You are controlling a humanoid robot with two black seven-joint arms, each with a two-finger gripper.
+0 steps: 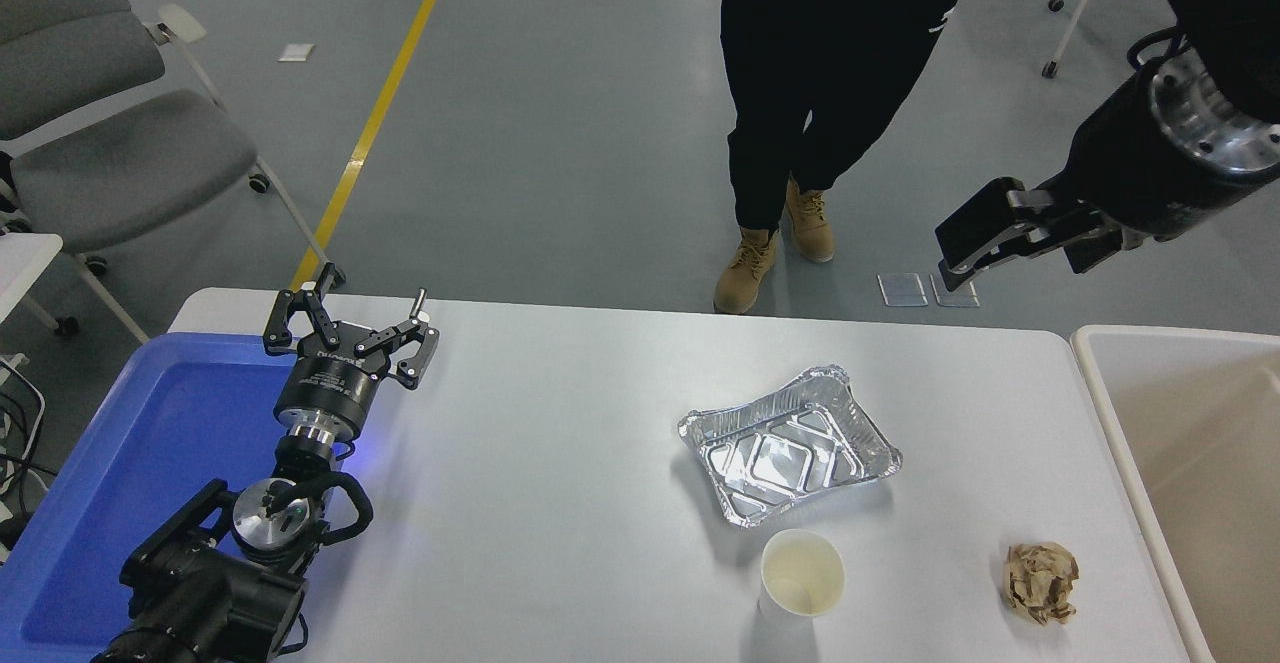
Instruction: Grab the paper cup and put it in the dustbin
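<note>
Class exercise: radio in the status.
Left gripper parked, open; right gripper raised, empty. Small white paper cup upright, untouched. Silver foil tray just behind it.

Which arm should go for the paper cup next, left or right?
Right, probably. The paper cup stands upright at the table's near edge, on the side toward the dustbin. The right tool is raised above the far right corner, nothing held. The left tool is parked by the blue tray, across the table.

Right gripper (968,258) raised high; left gripper (350,331) parked, jaws spread.
</note>
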